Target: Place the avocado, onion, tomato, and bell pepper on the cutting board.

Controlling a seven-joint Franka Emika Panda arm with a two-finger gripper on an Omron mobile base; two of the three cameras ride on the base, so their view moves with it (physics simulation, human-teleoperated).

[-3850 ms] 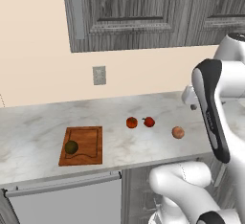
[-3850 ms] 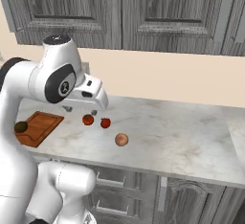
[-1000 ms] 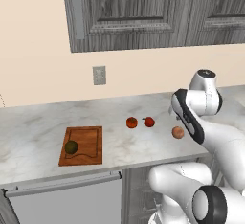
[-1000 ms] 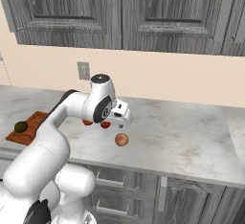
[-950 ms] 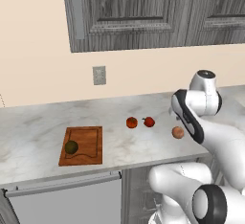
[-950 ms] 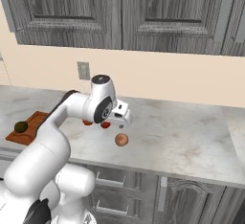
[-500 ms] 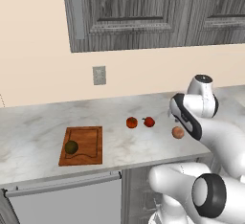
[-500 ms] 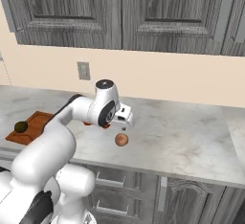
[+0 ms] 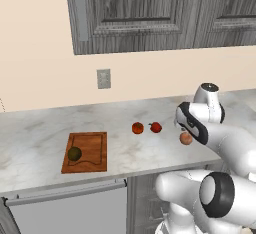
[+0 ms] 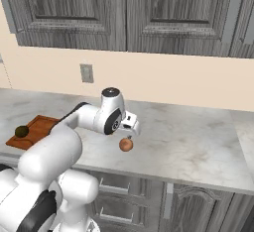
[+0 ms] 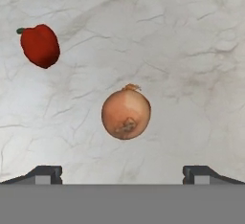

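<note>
Avocado (image 9: pixel 74 153) already on cutting board (image 9: pixel 92 144), far left. Onion (image 11: pixel 126 114), red pepper (image 11: pixel 40 45), tomato (image 9: pixel 137 128) left on tabletop (image 9: pixel 40 138). Tool (image 11: pixel 122 173) released, jaws wide, poised above onion, not touching; three items remain

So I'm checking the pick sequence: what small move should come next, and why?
Probably lower the end effector straight onto the onion. Its open fingertips are still above the onion, which lies on the counter with the avocado already on the cutting board.
</note>
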